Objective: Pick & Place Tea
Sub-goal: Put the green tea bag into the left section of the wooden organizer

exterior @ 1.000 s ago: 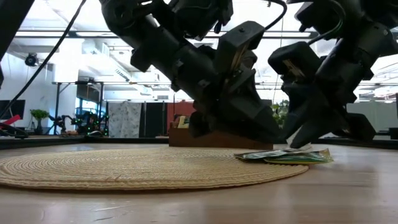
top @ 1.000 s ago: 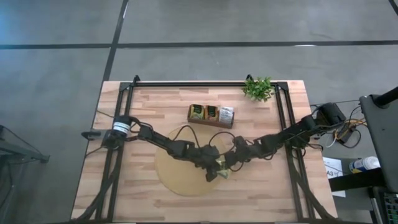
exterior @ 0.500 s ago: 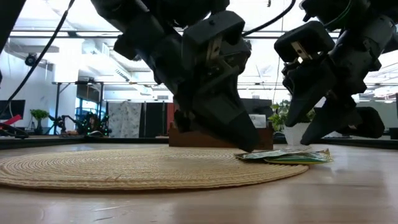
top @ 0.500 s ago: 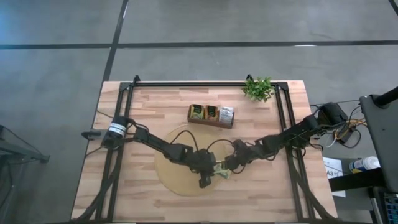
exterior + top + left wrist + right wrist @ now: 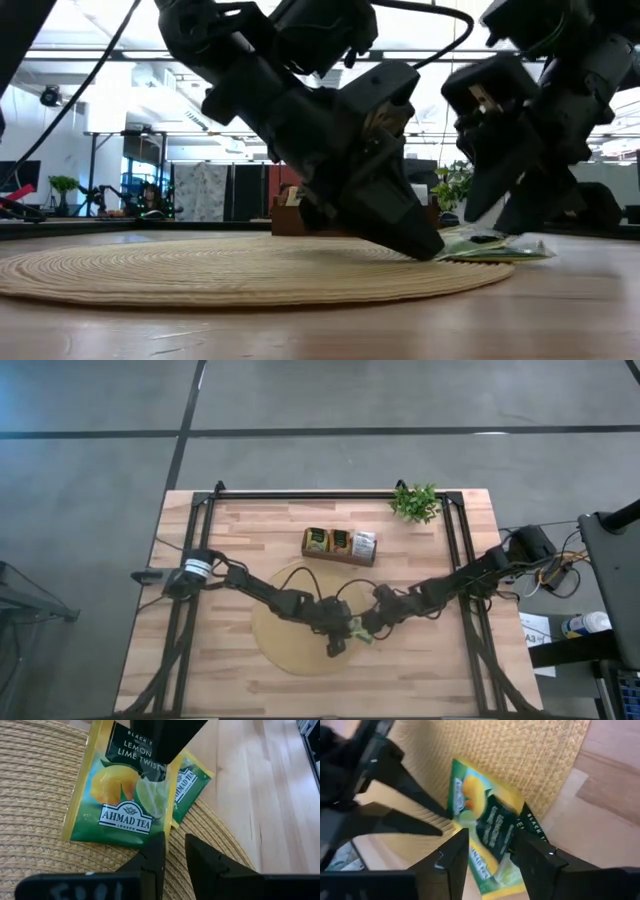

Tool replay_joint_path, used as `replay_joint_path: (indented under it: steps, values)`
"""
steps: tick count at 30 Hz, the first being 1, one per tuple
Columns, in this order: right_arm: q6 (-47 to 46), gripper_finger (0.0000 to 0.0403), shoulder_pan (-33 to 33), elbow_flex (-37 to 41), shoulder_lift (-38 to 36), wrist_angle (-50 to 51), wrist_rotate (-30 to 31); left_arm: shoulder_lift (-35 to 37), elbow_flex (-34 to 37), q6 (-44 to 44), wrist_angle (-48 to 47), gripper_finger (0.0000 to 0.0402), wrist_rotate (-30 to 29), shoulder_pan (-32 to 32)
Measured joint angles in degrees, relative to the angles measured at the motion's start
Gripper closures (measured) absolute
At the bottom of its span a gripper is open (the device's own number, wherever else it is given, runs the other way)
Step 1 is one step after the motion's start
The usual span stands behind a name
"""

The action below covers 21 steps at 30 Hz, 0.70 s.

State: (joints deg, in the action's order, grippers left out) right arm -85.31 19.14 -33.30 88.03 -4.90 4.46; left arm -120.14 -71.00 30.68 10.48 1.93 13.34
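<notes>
Left gripper [image 5: 172,851] pitched down, fingertips at the near edge of the top tea sachet [image 5: 122,787], jaws a narrow gap apart, gripping nothing. Right gripper [image 5: 487,851] angled in from the opposite side, jaws spread over the same sachet, not clamped. Two sachets overlap at the mat [image 5: 285,650] edge by the table [image 5: 470,670].

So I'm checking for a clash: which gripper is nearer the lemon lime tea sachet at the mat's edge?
Too close to call. The left gripper and the right gripper both have their fingertips at the top lemon lime tea sachet, from opposite sides.
</notes>
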Motion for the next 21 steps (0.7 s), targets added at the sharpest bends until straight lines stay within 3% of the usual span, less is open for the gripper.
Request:
replay_joint_path:
  steps: [11,21]
  values:
    - [1.43,0.0282,-0.32,-0.02,3.52,-3.81,-0.21,-1.02,0.00,3.55,2.59,0.0326,-0.08,-0.02]
    - [6.14,0.0353,-2.33,-0.32,1.64,-2.29,-1.39,-0.86,0.00,8.23,3.11,0.0326,-1.60,0.03]
